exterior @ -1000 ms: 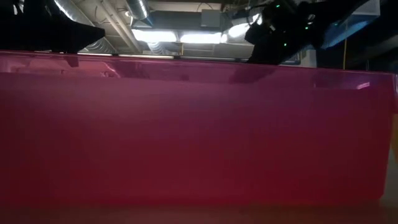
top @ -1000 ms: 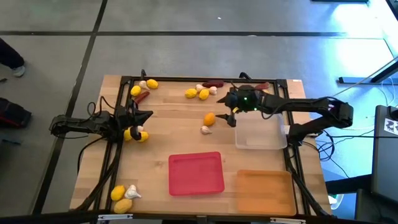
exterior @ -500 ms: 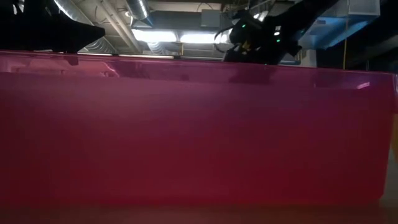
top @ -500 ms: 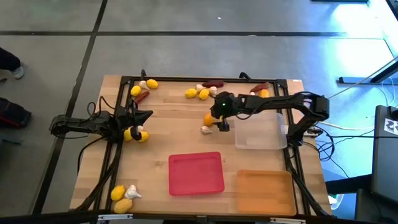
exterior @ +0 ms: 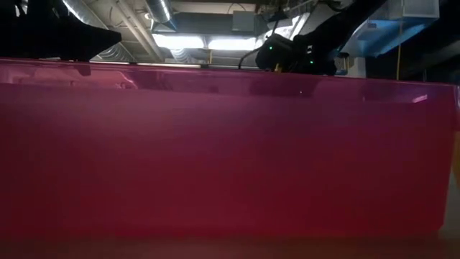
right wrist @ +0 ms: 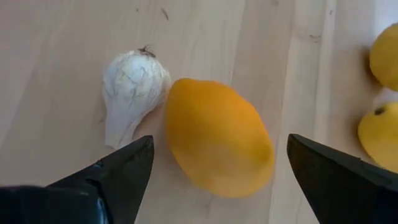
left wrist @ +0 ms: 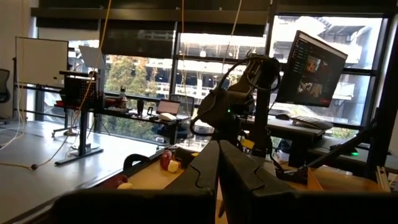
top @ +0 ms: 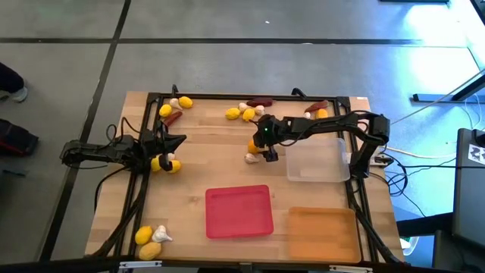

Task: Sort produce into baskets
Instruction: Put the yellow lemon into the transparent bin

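Looking straight down, the right gripper [top: 267, 149] hangs over an orange lemon [top: 255, 145] near the clear tray [top: 318, 176]; the left gripper [top: 179, 140] waits shut. Past the right wrist, the lemon [right wrist: 217, 137] lies between wide-spread fingers [right wrist: 121, 171], garlic [right wrist: 132, 90] touching it.

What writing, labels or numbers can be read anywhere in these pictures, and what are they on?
No text can be read anywhere.
Monitor seen from the left wrist: it shows pictures, and any writing is too small to read.
Black-and-white patterned tag at the right edge of the overhead picture: a pattern, not letters.
Lemon, garlic, red tray and wooden table: no labels visible.
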Available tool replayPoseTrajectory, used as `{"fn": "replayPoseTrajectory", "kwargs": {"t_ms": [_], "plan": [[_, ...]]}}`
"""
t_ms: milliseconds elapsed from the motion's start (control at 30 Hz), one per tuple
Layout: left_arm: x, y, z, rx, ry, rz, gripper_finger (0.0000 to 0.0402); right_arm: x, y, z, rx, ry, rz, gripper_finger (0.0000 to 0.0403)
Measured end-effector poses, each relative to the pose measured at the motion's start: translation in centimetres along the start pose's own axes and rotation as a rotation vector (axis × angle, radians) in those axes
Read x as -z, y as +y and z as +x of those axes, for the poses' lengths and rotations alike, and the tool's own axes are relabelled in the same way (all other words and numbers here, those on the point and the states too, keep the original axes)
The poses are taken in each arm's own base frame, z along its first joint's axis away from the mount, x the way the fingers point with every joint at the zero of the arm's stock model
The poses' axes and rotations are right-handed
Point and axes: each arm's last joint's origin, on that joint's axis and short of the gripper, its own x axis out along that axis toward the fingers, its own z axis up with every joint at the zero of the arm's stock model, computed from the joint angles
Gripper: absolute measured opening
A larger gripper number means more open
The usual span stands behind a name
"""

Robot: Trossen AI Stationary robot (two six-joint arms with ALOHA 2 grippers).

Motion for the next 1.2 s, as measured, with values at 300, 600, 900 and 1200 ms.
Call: {"fn": "replayPoseTrajectory", "kwargs": {"t_ms": [300, 600, 900, 1200], "plan": [[0.0, 0.0, 0.0, 0.001, -0.002, -0.002, 0.0008, 0.4, 0.1, 1.4, -0.005, 0.007, -0.057, 0.0306], [0.0, 0.0, 0.0, 0.002, -0.001, -0.001, 0.0008, 0.4, 0.1, 1.7, -0.009, 0.002, -0.021, 0.0226], [0.0, 0.0, 0.0, 0.002, -0.002, -0.023, 0.0008, -0.3, -0.1, -0.7, 0.007, -0.027, 0.106, 0.0201], [0.0, 0.0, 0.0, 0.002, -0.001, -0.022, 0.0008, -1.3, 0.1, -8.0, 0.058, -0.08, 0.203, 0.0202]]}}
